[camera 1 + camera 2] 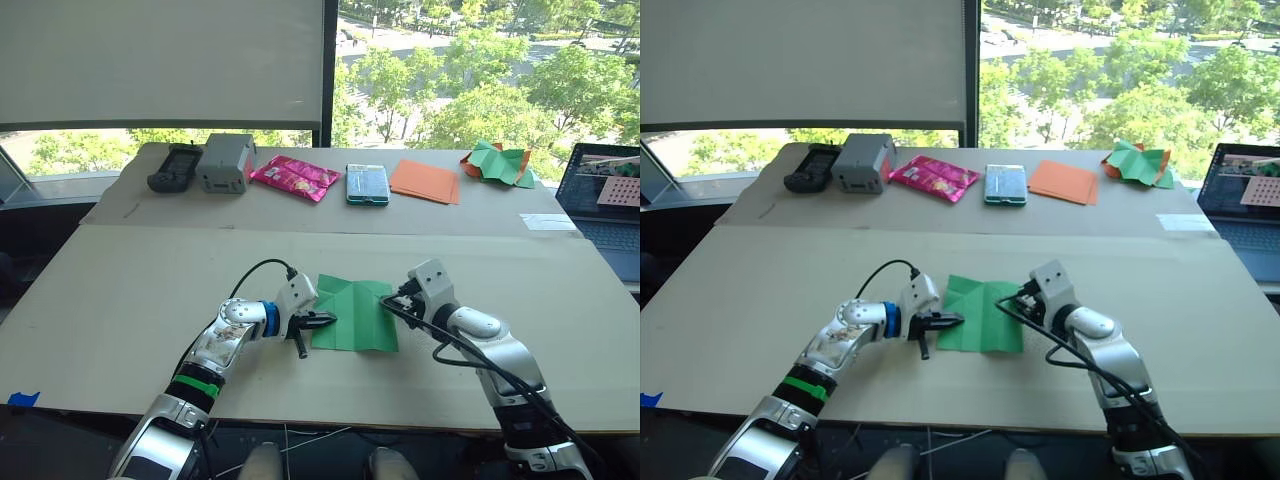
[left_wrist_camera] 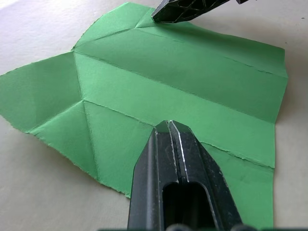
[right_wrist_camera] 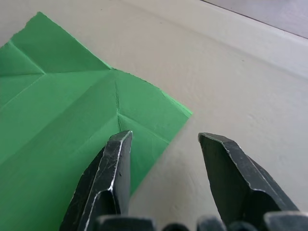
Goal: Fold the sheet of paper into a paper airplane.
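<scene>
The sheet of paper point(image 1: 355, 313), thin bright green w/ crisp straight + diagonal crease lines, lies nearly flat on the pale cardboard-like tabletop point(image 1: 130, 300), between the two arms at the near-centre. Edges look slightly ragged; far corners are creased at an angle.

Left gripper point(image 1: 322, 321): black ridged fingers pressed together, no gap, tips over the sheet's left edge. Whether paper is pinched, can't tell.

Right gripper point(image 3: 166, 139): fingers spread apart, one tip over the sheet's right corner, other over bare table.

Far strip of table: dark handheld device point(image 1: 175, 168), grey boxy unit point(image 1: 225, 162), glossy pink packet point(image 1: 294, 177), teal-rimmed case point(image 1: 367, 184), flat orange sheets point(image 1: 425, 181), crumpled green-and-orange paper heap point(image 1: 498, 162). Laptop point(image 1: 608, 205) at right edge.
</scene>
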Controlling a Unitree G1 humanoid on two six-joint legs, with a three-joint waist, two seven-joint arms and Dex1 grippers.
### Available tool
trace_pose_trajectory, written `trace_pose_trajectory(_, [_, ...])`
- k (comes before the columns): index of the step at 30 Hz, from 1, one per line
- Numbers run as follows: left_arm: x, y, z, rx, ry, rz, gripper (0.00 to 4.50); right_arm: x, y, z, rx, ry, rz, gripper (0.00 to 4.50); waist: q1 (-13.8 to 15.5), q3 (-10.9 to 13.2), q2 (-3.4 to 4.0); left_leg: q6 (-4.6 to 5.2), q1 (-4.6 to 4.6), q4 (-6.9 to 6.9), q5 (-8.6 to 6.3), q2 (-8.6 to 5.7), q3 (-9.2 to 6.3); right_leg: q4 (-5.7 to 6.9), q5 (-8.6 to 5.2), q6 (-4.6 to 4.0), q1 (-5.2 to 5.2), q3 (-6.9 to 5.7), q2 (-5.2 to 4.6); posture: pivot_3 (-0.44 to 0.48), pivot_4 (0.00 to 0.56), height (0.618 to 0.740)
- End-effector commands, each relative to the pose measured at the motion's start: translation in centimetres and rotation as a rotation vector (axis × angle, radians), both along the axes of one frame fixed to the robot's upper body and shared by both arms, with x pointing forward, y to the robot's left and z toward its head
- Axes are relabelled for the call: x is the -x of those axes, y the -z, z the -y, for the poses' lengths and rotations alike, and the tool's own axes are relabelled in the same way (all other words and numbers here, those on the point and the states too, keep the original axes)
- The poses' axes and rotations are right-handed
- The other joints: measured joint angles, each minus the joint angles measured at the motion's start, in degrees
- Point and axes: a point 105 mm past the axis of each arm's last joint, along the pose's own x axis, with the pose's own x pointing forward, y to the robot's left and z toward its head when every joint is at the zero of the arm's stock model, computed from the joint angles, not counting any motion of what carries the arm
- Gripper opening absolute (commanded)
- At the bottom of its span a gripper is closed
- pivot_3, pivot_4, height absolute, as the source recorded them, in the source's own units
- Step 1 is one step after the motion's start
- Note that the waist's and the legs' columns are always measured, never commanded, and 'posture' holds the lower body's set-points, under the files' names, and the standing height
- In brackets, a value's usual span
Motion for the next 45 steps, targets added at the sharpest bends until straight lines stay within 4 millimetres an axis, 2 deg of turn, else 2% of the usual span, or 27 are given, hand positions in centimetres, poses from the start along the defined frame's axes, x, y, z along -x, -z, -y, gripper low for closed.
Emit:
trace_pose_trajectory(1, [0.2,1.5,-0.5,-0.054,-0.014,-0.032,0.00,-0.4,-0.3,0.2,-0.089,0.047,-0.033,2.56,0.01,0.00,0.01,0.00,0.00,0.00,0.00,0.00,0.00,0.00,0.00,0.00,0.00,0.00,0.00,0.000,0.150,0.706])
trace_pose_trajectory(8, [0.0,1.4,-0.5,-0.052,-0.021,-0.026,0.00,-0.7,0.0,0.7,-0.378,0.144,-0.189,2.56,0.02,-0.01,0.04,0.00,-0.02,0.00,0.00,0.00,-0.01,0.01,0.00,0.00,0.01,0.00,0.00,0.000,0.150,0.706])
trace_pose_trajectory(14, [-0.1,1.3,-0.6,-0.052,-0.025,-0.023,0.00,-0.9,0.1,0.2,-0.430,0.130,-0.226,2.56,-0.07,-0.04,0.09,0.00,-0.01,0.00,0.00,0.00,-0.01,0.01,0.00,0.00,0.00,0.00,0.00,0.000,0.150,0.706])
trace_pose_trajectory(17, [-0.1,1.3,-0.7,-0.053,-0.028,-0.023,0.00,-1.1,-0.3,-0.2,-0.458,0.123,-0.220,1.80,-0.18,-0.04,0.10,0.00,-0.02,0.00,0.00,0.00,-0.01,0.00,0.00,0.00,0.00,0.00,0.00,0.000,0.150,0.706])
trace_pose_trajectory(22, [0.0,1.3,-0.9,-0.056,-0.034,-0.023,0.00,-1.0,-0.5,-0.6,-0.465,0.114,-0.214,0.08,-0.23,-0.03,0.17,0.00,-0.06,0.00,0.00,0.00,-0.01,0.01,0.00,0.00,-0.03,0.00,0.00,0.000,0.150,0.706])
trace_pose_trajectory(28, [0.0,1.3,-1.1,-0.059,-0.039,-0.023,0.00,-0.9,-1.9,-1.4,-0.490,0.071,-0.154,0.04,-0.46,-0.04,0.20,0.00,-0.06,-0.01,0.00,0.00,-0.01,0.01,0.00,0.00,-0.05,0.00,0.00,0.000,0.150,0.706])
trace_pose_trajectory(33, [0.0,0.6,-1.6,-0.051,-0.049,-0.019,0.00,0.6,-4.5,-3.2,-0.341,-0.083,0.042,0.04,-0.93,-0.03,0.24,0.00,-0.11,-0.04,0.00,0.00,-0.02,0.01,0.00,0.00,-0.13,0.00,0.00,0.000,0.150,0.706])
trace_pose_trajectory(36, [0.1,0.0,-2.2,-0.042,-0.063,-0.020,0.00,2.1,-3.7,-4.4,-0.120,-0.178,0.088,0.04,-1.19,-0.02,0.23,0.00,-0.10,-0.07,0.00,0.00,-0.02,0.01,0.00,0.00,-0.17,0.01,0.00,0.000,0.150,0.706])
trace_pose_trajectory(45, [0.7,-1.2,-3.6,-0.012,-0.128,-0.033,0.00,3.7,-3.2,-5.7,0.137,-0.281,0.234,0.04,-1.28,0.07,0.07,-0.01,-0.13,-0.14,-0.01,0.02,-0.01,-0.02,-0.01,-0.01,-0.38,0.01,0.00,0.000,0.150,0.706])
